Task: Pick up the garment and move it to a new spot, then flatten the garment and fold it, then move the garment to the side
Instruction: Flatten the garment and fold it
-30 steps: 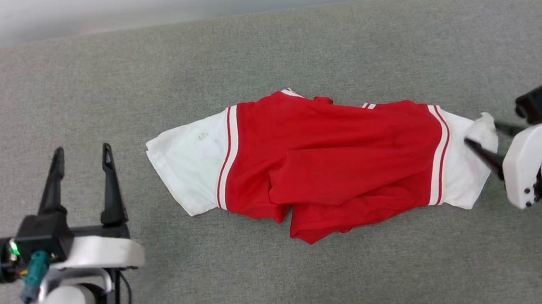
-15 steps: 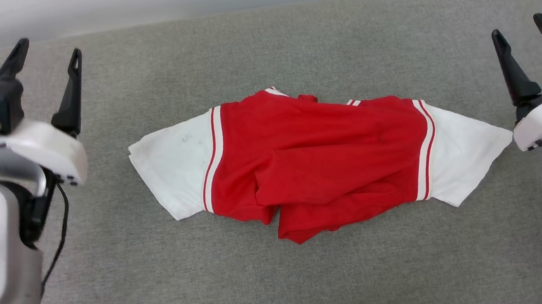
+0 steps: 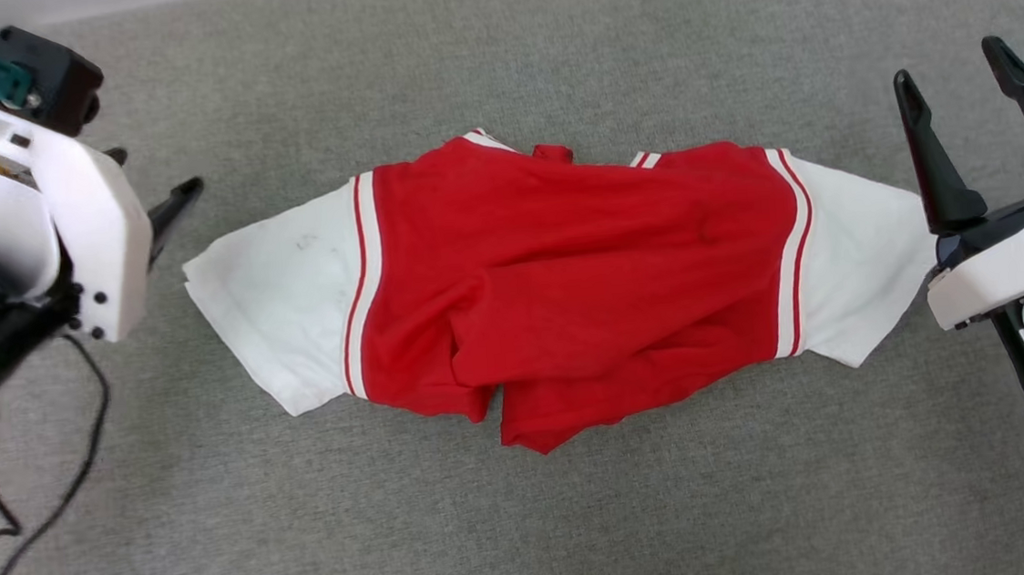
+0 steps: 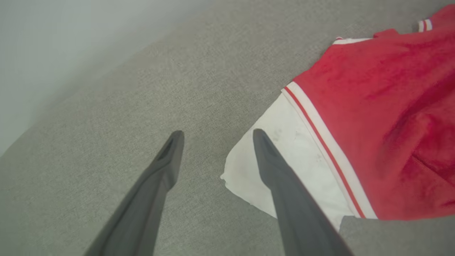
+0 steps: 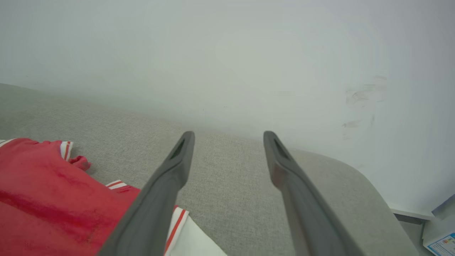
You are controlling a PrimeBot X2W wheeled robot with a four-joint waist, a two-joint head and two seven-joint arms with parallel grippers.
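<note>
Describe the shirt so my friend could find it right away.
Start at the big grey cloth-covered surface. In its middle, between the left gripper and the right gripper, lies the garment, rumpled. Its bright red body, white sleeves and striped trim match nothing beside it.

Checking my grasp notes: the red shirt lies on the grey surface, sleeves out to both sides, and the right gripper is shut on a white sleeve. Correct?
Not quite. The right gripper is open, nothing between its fingers, as the right wrist view shows. The red shirt does lie on the grey surface, sleeves out to both sides.
</note>
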